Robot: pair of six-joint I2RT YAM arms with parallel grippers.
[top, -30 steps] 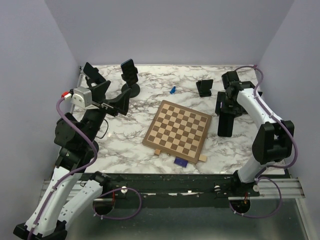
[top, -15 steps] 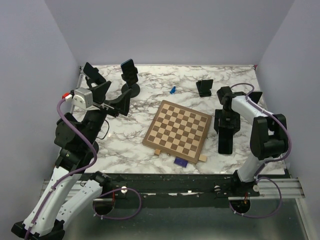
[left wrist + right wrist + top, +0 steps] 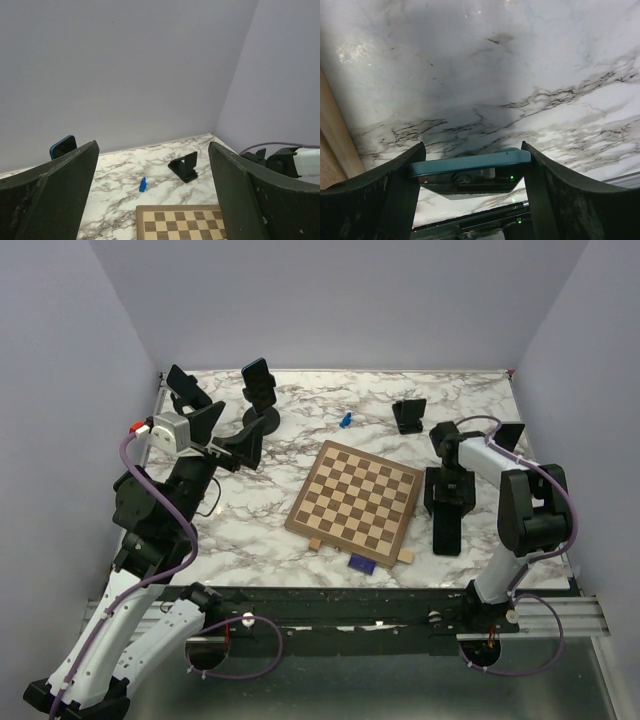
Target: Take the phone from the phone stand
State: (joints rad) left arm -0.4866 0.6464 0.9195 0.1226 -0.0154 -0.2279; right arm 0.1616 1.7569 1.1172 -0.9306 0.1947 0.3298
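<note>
Chessboard [image 3: 355, 495] blocks the centre (open tabletop [image 3: 480, 400] lies beside the phone stand [image 3: 408, 415]).

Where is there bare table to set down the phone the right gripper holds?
Bare marble: right of the chessboard, under the held phone; also between chessboard and left arm. Crowded: back left, around the phone stand and left gripper.

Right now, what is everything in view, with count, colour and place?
Table: one, white marble, under everything.
Chessboard: one, brown and tan, centre.
Phone: one, teal-edged, held right of the chessboard.
Empty phone stand: one, black, back right.
Second phone: one, blue-edged, on a round-based stand, back left.
Small piece: one, blue, behind the chessboard.
Black slab: one, black, back-left corner, kind unclear.
Dark blue item: one, chessboard's near edge.
Left end effector: one, black, open, raised left.
Right end effector: one, black, shut on the phone.
</note>
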